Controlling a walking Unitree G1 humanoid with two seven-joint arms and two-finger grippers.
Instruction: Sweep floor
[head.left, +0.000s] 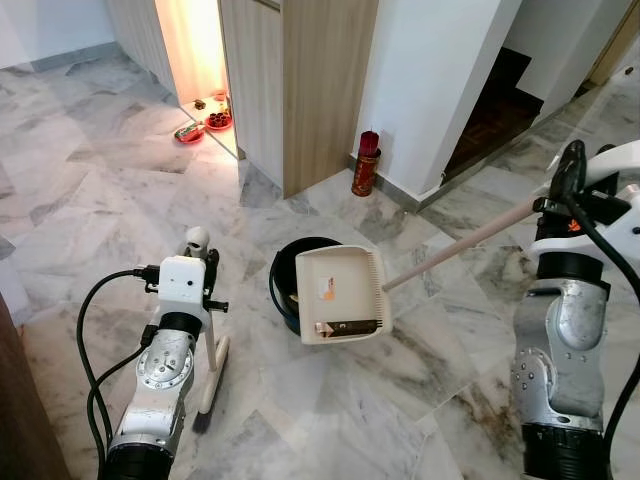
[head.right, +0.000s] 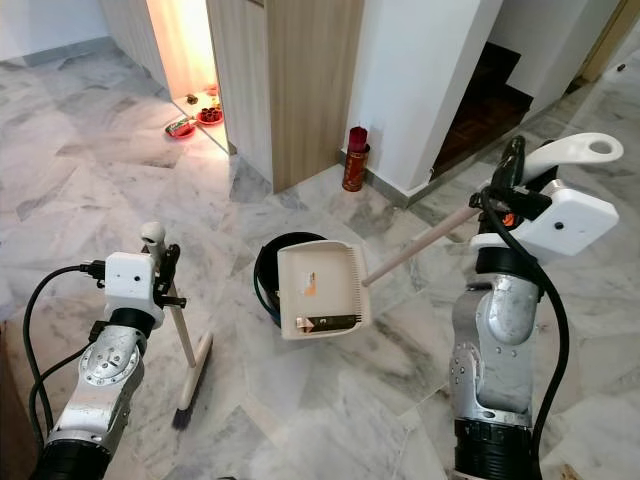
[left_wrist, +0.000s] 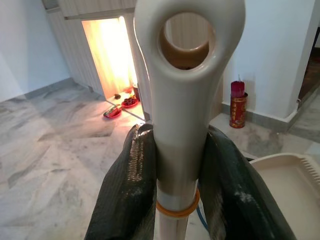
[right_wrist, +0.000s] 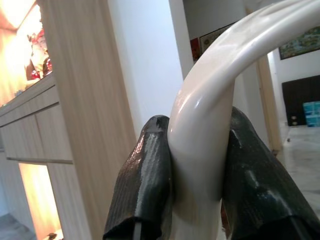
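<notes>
Right eye view is showing the right gripper (head.right: 512, 170) clenching the dustpan (head.right: 318, 290) handle over the black bucket (head.right: 266, 272), while the left gripper (head.right: 160, 250) is gripping the broom (head.right: 187, 350).

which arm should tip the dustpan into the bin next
Right. Its claw is shut on the dustpan handle, and the pan sits over the black bin. The left claw is shut on the broom, whose head rests on the floor beside the bin.
</notes>
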